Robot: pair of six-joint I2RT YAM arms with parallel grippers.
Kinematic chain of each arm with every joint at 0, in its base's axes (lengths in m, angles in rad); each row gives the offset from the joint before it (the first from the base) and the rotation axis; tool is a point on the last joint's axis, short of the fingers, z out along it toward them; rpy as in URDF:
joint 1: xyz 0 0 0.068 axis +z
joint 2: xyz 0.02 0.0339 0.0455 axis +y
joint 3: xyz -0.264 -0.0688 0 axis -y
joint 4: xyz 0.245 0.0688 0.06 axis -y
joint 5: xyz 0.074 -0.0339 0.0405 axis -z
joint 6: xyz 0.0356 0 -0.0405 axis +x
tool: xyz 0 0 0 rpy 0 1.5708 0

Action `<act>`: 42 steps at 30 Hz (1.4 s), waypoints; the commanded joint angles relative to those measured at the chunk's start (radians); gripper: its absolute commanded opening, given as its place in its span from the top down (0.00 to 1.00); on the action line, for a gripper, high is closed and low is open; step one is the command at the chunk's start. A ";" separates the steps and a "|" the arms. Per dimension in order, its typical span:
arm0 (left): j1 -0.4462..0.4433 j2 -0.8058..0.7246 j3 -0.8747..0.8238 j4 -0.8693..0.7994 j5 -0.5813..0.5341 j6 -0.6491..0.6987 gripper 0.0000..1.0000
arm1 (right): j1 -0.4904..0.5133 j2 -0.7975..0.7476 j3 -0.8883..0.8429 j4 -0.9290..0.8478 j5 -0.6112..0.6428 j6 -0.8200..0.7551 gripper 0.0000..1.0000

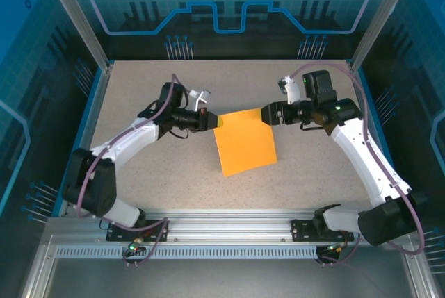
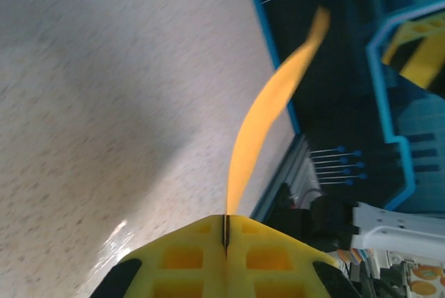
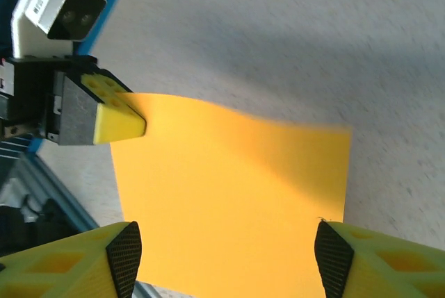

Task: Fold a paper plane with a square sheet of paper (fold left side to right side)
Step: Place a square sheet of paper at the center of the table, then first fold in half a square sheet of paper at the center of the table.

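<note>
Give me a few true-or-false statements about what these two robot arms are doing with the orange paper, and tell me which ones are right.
1. The left gripper is shut on a corner of the orange paper. True.
2. The right gripper is clamped shut as well. False: it is only partly open and grips nothing.
3. The paper is already a narrow pointed plane. False: it is a plain four-cornered sheet with no point.
4. The paper sits between the two arms, over the speckled table. True.
</note>
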 commanded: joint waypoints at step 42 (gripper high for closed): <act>-0.004 0.387 0.319 -0.476 -0.141 -0.102 0.92 | 0.303 0.264 -0.307 0.474 0.127 0.240 0.25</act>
